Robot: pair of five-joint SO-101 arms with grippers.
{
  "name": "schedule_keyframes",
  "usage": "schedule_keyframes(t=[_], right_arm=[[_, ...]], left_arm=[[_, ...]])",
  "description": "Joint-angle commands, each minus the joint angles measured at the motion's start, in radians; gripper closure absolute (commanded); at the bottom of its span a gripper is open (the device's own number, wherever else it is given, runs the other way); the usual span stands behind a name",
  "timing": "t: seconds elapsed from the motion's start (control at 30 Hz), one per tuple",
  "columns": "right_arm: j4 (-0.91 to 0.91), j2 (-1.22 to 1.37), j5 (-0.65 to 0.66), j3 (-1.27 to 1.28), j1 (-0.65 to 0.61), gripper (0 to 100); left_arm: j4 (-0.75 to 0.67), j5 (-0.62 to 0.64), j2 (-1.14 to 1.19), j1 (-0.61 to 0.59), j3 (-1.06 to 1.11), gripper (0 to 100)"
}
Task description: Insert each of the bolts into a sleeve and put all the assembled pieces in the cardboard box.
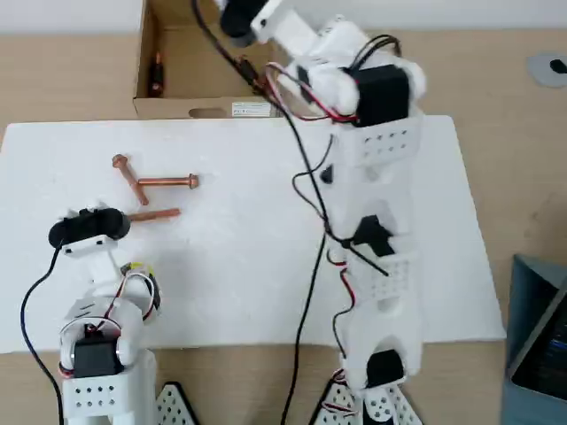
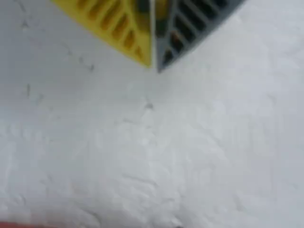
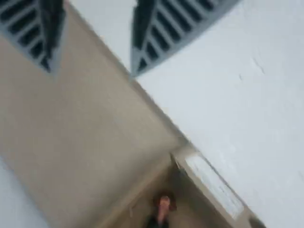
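Three copper pieces lie on the white foam mat point(image 1: 239, 266): a bolt point(image 1: 130, 180) with its head at the far left, a second bolt point(image 1: 168, 181) crossing it, and a third bolt with its head end hidden by my left arm. My left gripper point(image 1: 89, 227) hangs just near of that third bolt; in its wrist view the left gripper point(image 2: 153, 66) is shut on nothing over bare mat. The cardboard box point(image 1: 190, 108) stands at the far edge with a copper piece point(image 1: 156, 75) inside. Just right of the box, my right gripper point(image 1: 237, 18) point(image 3: 90, 69) stands open and empty.
The right arm point(image 1: 376, 230) stretches along the mat's right half, trailing black cables point(image 1: 306, 292). A grey bin point(image 1: 539, 336) sits off the mat at the near right. A small grey object point(image 1: 549, 66) lies on the tabletop at the far right.
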Motion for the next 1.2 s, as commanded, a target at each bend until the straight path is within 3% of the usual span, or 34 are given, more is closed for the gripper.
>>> schedule_keyframes(t=[0.0,0.2,0.57,0.9,1.17], right_arm=[[0.021,-0.170,-0.044,0.128,0.061,87.5],[0.021,-0.398,-0.144,0.515,0.116,87.3],[-0.006,-0.668,-0.149,1.193,0.136,87.4],[-0.198,-0.651,-0.149,1.488,0.171,87.3],[-0.249,-0.484,-0.146,1.466,0.189,85.3]], left_arm=[[-0.006,0.006,-0.005,-0.011,-0.006,100],[-0.006,0.006,-0.005,-0.011,-0.006,100],[-0.005,0.006,-0.005,-0.011,-0.006,100],[-0.005,0.006,-0.005,-0.011,-0.006,100],[-0.005,0.006,-0.005,-0.011,-0.006,100]])
